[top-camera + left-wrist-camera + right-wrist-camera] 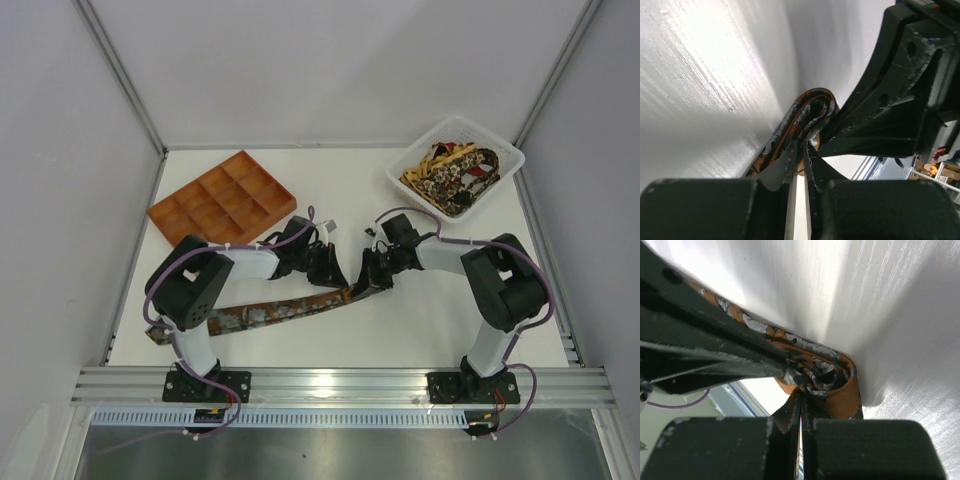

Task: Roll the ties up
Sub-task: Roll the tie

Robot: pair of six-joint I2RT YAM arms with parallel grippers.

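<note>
One tie (270, 312), rust-orange with a dark and grey pattern, lies flat from the near left corner toward the table's middle. Its right end is curled into a small roll (832, 377), also seen in the left wrist view (812, 107). Both grippers meet at that roll. My left gripper (335, 272) (803, 145) has its fingers nearly together, pinching fabric at the roll's edge. Facing it from the right, my right gripper (368, 275) (801, 392) is shut, its tips nipping the roll's lower fold. More ties (450, 172) are heaped in a basket.
An orange compartment tray (222, 200) sits at the back left. A white basket (505, 160) stands at the back right. White walls close in the table on three sides, and a metal rail (340, 382) runs along the near edge.
</note>
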